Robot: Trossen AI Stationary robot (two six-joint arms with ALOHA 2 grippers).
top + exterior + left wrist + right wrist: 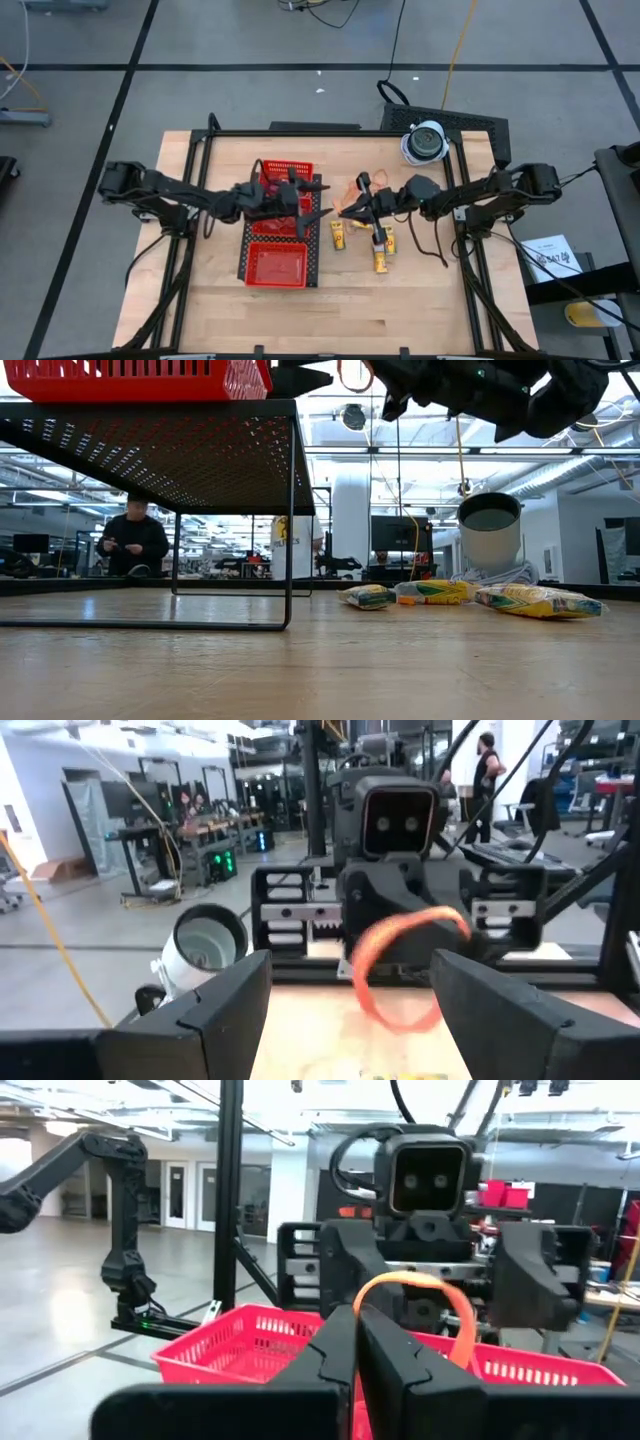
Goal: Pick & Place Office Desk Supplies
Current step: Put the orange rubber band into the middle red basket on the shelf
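The right gripper [357, 1342] is pinching an orange rubber-band loop [415, 1315] between closed fingers, holding it in the air beside the red mesh tray [277, 243], which is sitting on a black stand [160, 455]. The left gripper [350, 995] is hovering over the tray's edge, facing the right one with jaws spread wide and empty (the loop is hanging between the two). Yellow packets [339, 235] are lying on the wooden table [400, 300] below, near a white-grey dome [425, 141].

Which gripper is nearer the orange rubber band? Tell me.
Right. The right gripper is shut on the orange rubber band, holding it up; the left gripper faces it, open, not touching.
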